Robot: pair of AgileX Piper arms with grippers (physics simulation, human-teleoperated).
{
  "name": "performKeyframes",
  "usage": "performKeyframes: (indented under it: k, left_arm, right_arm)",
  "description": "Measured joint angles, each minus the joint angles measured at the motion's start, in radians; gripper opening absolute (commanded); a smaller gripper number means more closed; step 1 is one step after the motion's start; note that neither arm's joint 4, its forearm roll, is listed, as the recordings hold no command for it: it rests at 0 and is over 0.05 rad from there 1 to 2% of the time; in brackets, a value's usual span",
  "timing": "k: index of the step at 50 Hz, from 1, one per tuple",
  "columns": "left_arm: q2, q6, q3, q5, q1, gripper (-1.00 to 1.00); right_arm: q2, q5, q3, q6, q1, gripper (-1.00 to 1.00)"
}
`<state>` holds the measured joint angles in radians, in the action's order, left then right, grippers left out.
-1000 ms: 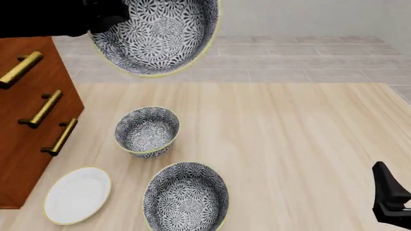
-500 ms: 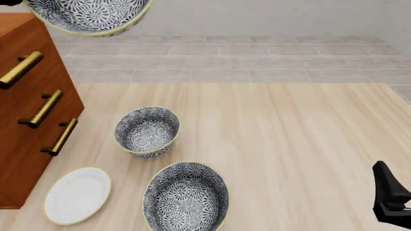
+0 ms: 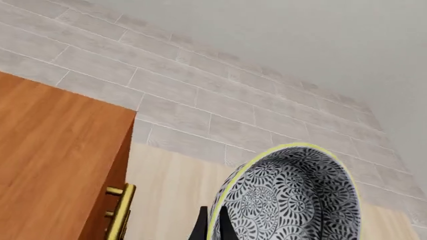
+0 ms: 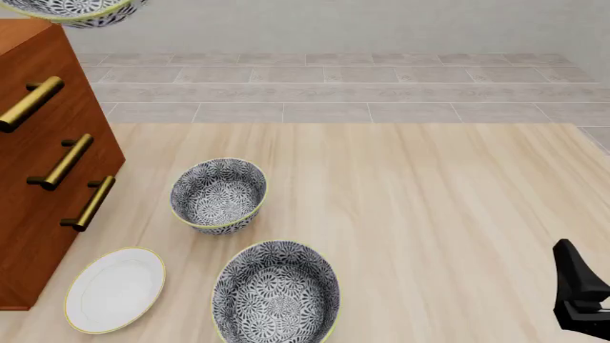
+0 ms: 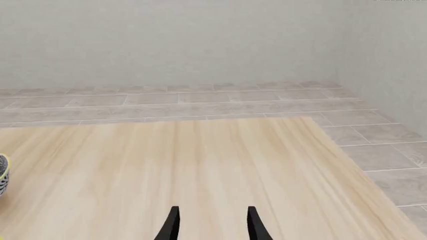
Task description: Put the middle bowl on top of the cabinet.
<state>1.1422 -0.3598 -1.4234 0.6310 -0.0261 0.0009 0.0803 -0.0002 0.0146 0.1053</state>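
1. Your left gripper [image 3: 212,226] holds the middle bowl [image 3: 288,198] by its rim: the left wrist view shows dark fingers [image 3: 200,229] pinching the pale yellow-green edge.
2. In that view the bowl is tipped, its patterned inside facing the camera rather than straight up.
3. In the front view only a sliver of the middle bowl [image 4: 68,11] shows at the top edge, raised above the top of the cabinet [image 4: 38,171] and not resting on it.
4. The cabinet's flat top [image 3: 53,150] lies beside the bowl in the left wrist view, with a brass handle [image 3: 120,215] on its front.
5. Your right gripper [image 5: 211,225] hovers over bare table [image 5: 200,160], fingers parted with nothing between them.
6. On the table sit the small bowl [image 4: 218,193], the large bowl [image 4: 276,291] nearer you, and a white plate [image 4: 114,289] just beside the cabinet's foot, all upright.
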Motion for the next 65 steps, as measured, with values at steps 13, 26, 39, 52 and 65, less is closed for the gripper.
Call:
performKeyframes:
  k: [13,26,39,52,65]
  left_arm:
    - [0.018,-0.085,-0.013,0.017,0.114,-1.0]
    - [0.037,-0.173,0.003,0.019,0.192,-1.0]
    - [0.061,-0.228,-0.014,0.052,0.256,-1.0]
    - [0.105,-0.252,-0.086,0.131,0.33,-1.0]
    - [0.135,-0.293,-0.139,0.19,0.382,-1.0]
  right_arm:
    - [0.0,-0.004,0.0,0.004,0.0,1.0]
    - [0.0,-0.006,0.0,0.004,0.003,1.0]
    - [0.0,-0.005,0.0,0.003,0.002,1.0]
    - [0.0,-0.007,0.0,0.002,0.001,1.0]
    - [0.0,-0.008,0.0,0.001,0.0,1.0]
